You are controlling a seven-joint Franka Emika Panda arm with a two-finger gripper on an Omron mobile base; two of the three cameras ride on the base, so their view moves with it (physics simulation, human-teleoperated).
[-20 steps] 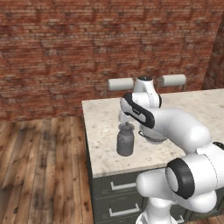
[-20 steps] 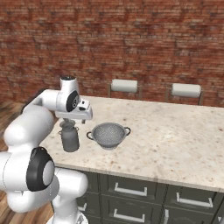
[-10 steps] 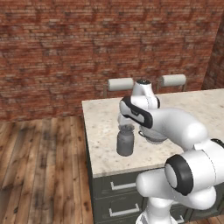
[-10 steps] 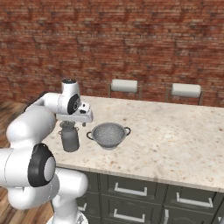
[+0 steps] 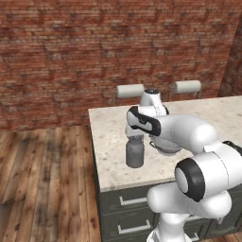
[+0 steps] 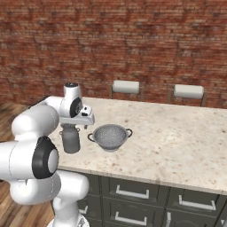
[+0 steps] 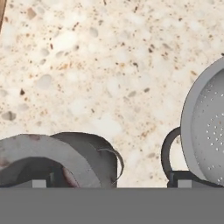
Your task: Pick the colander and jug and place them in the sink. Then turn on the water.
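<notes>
Now the gripper [image 6: 82,124], its jaws spread wide, hangs just above the jug [image 6: 70,138], which stands on the stone counter [image 6: 177,142] beside the colander [image 6: 110,136]. To grasp well, I think it should centre over the jug's neck, go straight down and then close, keeping away from the colander's handle [image 7: 168,151].

A dull dark-grey cylindrical jug [image 6: 70,139] and a round silvery-grey metal colander [image 6: 110,136], speckled with tiny holes and carrying dark loop handles, stand on a beige stone counter [image 6: 177,142] flecked with brown and white. The cabinet drawers [image 6: 133,195] below are dark grey-green with pale silver bar pulls. The brick wall [image 5: 94,52] is mottled red-brown, the plank floor [image 5: 42,184] warm brown with darker grain, and two chair backs [image 6: 126,87] are pale grey-white.
</notes>
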